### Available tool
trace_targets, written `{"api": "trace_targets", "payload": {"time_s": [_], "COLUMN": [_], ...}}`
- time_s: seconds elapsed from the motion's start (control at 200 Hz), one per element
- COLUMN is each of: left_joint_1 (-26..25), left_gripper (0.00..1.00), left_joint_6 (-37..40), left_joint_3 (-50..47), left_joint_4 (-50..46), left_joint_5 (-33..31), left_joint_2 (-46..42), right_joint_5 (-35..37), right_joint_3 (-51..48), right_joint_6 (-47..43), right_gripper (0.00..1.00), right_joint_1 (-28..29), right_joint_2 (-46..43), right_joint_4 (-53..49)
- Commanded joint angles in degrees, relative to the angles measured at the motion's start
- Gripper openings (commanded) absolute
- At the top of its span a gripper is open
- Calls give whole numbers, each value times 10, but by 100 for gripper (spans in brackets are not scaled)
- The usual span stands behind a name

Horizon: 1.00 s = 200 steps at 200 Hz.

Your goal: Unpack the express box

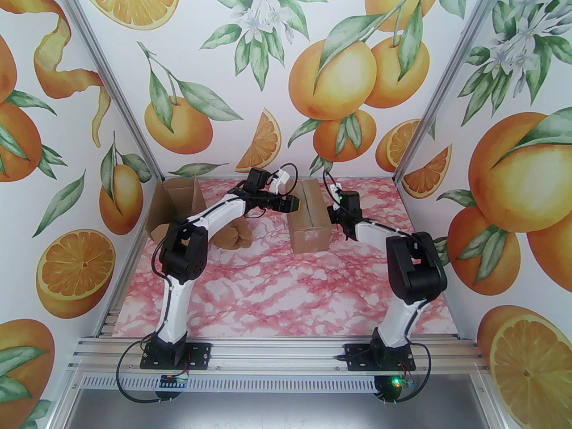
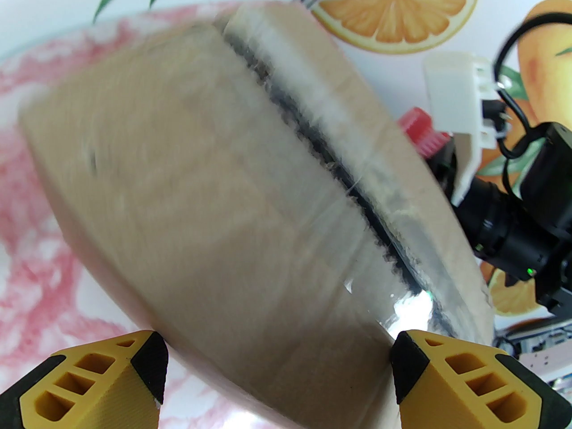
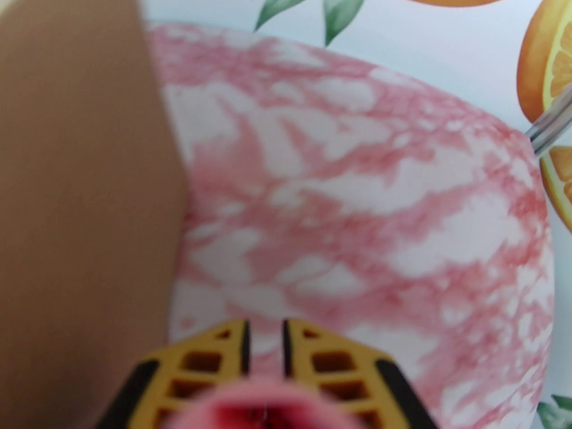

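The express box point(image 1: 308, 233) lies shut at the far middle of the pink marbled table point(image 1: 286, 293), a dark slit running along its taped top seam. The left tool point(image 2: 277, 373) is spread wide, just beside the box's left top edge. The right tool point(image 3: 265, 342), low beside the box's right side, is almost pressed together. It seems to pinch a blurred red object point(image 3: 268, 407). An opened carton point(image 1: 178, 197) stands at the far left.
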Motion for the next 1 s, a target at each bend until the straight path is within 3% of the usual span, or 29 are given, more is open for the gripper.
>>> {"api": "trace_targets", "payload": {"time_s": [0.0, 0.27, 0.51, 0.736, 0.996], "left_joint_1": [-7, -26, -42, -61, -24], "left_gripper": [86, 86, 86, 86, 87], "left_joint_6": [-9, -6, -20, 7, 84], "left_joint_3": [-43, -160, -263, -265, -196], "left_joint_4": [12, 21, 41, 11, -7], "left_joint_5": [32, 25, 14, 32, -60], "left_joint_2": [-51, -143, -232, -258, -270], "right_joint_5": [12, 57, 146, 129, 152], "right_joint_3": [-21, -67, -96, -7, 124], "right_joint_6": [3, 25, 43, 79, 104], "right_gripper": [0, 0, 0, 0, 0], "right_joint_1": [34, 63, 56, 59, 121], "right_joint_2": [-61, -145, -222, -247, -187], "right_joint_4": [-7, -71, -107, -123, -133]}}
